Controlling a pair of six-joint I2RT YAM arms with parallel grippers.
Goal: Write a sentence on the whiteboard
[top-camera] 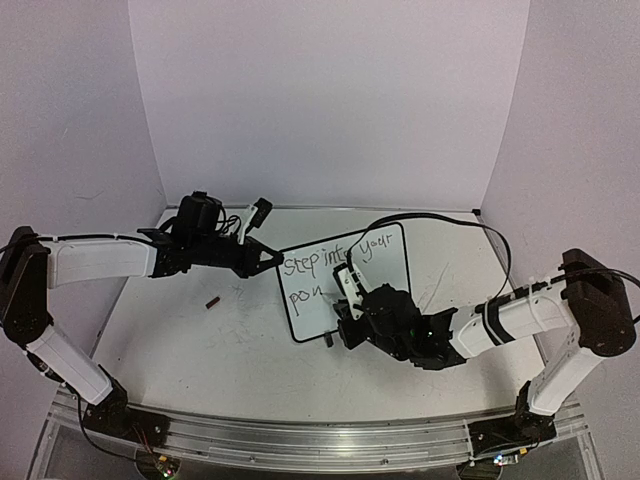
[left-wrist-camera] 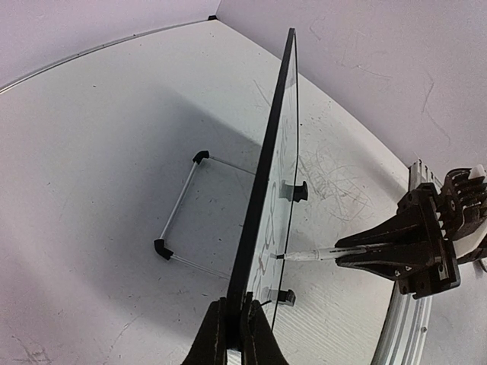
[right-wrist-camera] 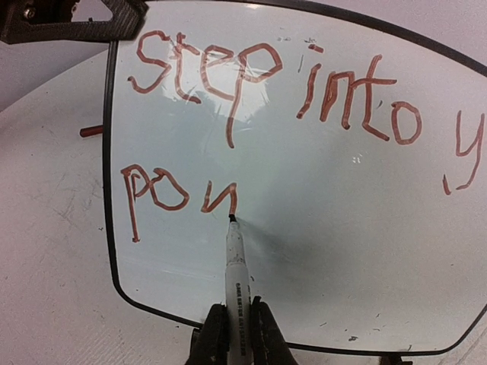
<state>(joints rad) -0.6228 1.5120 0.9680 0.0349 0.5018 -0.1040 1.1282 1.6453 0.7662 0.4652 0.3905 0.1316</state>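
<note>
The whiteboard (top-camera: 385,275) stands tilted at mid-table, black-framed. My left gripper (top-camera: 268,258) is shut on its left edge, and the left wrist view shows the board's frame (left-wrist-camera: 270,152) edge-on between the fingers (left-wrist-camera: 217,334). The sentence (right-wrist-camera: 228,68) reads "step into y…" on the top line, with "po" and a half-drawn letter below. My right gripper (right-wrist-camera: 237,323) is shut on a white marker (right-wrist-camera: 234,266) whose tip touches the board at the end of that last stroke. In the top view the marker (top-camera: 345,283) and the right gripper (top-camera: 352,305) cover part of the lower line.
A small dark cap (top-camera: 212,301) lies on the table left of the board. The board's wire stand (left-wrist-camera: 183,205) rests behind it. An aluminium rail (top-camera: 300,440) runs along the near edge. White walls close the back and sides.
</note>
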